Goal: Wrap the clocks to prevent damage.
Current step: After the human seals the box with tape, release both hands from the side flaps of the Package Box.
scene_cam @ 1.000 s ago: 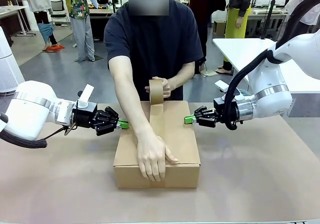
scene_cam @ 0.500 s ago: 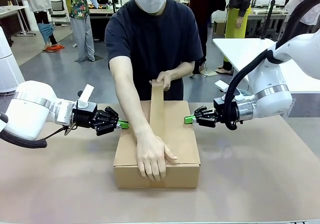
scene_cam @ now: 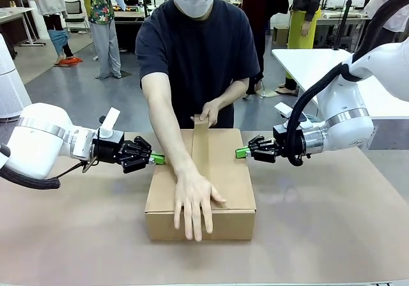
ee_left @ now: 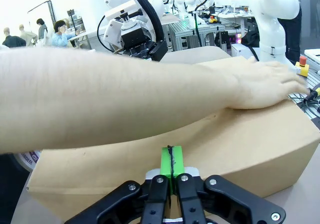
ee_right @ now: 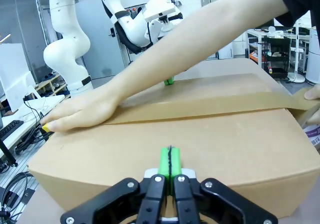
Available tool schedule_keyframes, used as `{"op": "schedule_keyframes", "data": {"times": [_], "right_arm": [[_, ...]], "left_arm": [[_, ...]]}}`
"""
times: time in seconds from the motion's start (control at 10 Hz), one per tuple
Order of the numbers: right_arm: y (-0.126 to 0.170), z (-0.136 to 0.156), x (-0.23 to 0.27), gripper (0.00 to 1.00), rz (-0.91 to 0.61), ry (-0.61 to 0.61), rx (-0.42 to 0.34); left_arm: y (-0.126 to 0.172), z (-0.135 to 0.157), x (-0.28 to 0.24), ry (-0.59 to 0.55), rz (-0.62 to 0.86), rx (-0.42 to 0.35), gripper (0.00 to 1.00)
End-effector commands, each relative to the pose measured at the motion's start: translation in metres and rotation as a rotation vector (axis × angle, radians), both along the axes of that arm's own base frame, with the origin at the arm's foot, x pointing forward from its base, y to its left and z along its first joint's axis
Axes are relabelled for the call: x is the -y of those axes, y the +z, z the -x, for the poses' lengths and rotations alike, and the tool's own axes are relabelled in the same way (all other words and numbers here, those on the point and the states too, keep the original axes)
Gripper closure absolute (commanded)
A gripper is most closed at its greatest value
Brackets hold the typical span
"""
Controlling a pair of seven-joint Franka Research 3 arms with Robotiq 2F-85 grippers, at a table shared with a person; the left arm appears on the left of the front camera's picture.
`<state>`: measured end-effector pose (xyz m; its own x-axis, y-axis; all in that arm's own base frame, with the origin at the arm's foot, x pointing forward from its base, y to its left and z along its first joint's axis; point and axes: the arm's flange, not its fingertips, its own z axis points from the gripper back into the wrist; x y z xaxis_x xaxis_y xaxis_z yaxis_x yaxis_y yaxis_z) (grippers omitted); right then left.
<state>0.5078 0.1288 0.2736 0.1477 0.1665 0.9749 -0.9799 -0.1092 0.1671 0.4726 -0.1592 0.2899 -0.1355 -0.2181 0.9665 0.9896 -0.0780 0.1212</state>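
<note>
Cardboard box [scene_cam: 211,190], brown, closed, rectangular, sits mid-worktop [scene_cam: 332,222], which is covered in brown paper. Clocks themselves can't be seen; cannot tell what's inside.

Strip of brown paper tape [scene_cam: 200,155] runs along the box's top seam from 6 to 12 o'clock. Person at 12 o'clock: one hand [scene_cam: 193,203] flat on the tape at the near edge, fingers spread over the front lip; other hand [scene_cam: 209,112] pinches the tape at the far edge.

Left end effector [scene_cam: 157,159], black with green pads, at 9 o'clock of the box: fingers fully together, gripping nothing, tips over the left edge of the box's top; in the left wrist view [ee_left: 170,160] the pads meet against the cardboard.

Right end effector [scene_cam: 241,152] at about 2 o'clock of the box: fingers likewise pressed together, empty, tips over the right edge of the box's top near the far corner; right wrist view [ee_right: 170,161] shows the same.
</note>
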Motion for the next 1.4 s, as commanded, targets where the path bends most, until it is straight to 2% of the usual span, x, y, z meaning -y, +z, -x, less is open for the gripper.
{"op": "schedule_keyframes", "data": {"times": [0.0,1.3], "right_arm": [[-0.0044,0.0035,-0.0048,0.99,0.007,-0.022,0.015],[-0.0044,0.0035,-0.0048,0.99,0.007,-0.022,0.015]], "left_arm": [[-0.0026,-0.0001,0.0006,0.006,-0.012,0.004,1.0],[-0.0026,-0.0001,0.0006,0.006,-0.012,0.004,1.0]]}}
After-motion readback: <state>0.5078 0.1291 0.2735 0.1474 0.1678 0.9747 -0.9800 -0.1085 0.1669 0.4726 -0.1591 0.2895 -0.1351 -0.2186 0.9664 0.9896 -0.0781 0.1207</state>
